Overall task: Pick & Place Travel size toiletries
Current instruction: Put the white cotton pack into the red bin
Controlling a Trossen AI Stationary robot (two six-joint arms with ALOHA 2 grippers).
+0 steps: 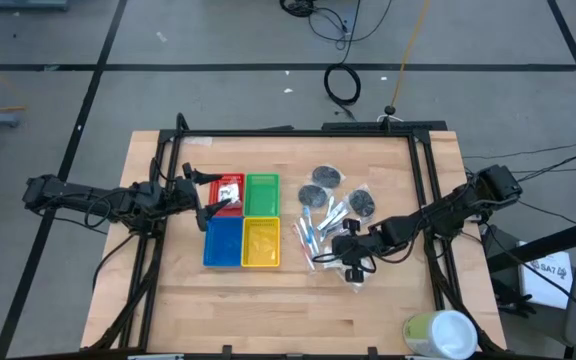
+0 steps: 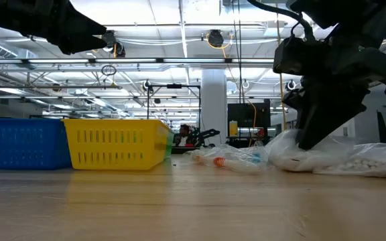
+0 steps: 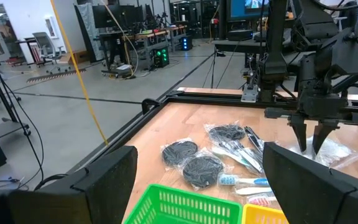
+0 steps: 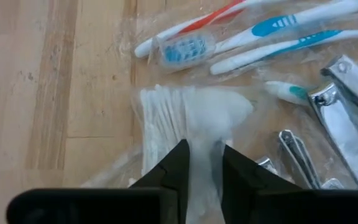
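Observation:
The travel size toiletries lie in a loose pile on the table's right half: three dark discs (image 1: 325, 177), toothbrushes in clear wrap (image 4: 260, 28), nail clippers (image 4: 347, 93) and a clear packet of white cotton swabs (image 4: 166, 115). My right gripper (image 4: 207, 168) reaches down into the near side of the pile (image 1: 333, 245) and is shut on that packet. My left gripper (image 1: 206, 203) hovers open above the red tray (image 1: 230, 190), holding nothing. My right gripper pinches a bunched fold of the swab packet's clear plastic (image 4: 202, 155) between its two fingers. The fingers (image 2: 311, 134) slant down at it from the table's right side. The packet lies on the table with the swabs (image 2: 360, 162) spread beside the fingers.
Red, green (image 1: 261, 188), blue (image 1: 223, 243) and yellow (image 1: 260, 243) trays stand in a square at the table's middle; something white lies in the red one. A large pale green and white cylinder (image 1: 438, 335) lies at the near right corner. Bare wood stretches along the near edge.

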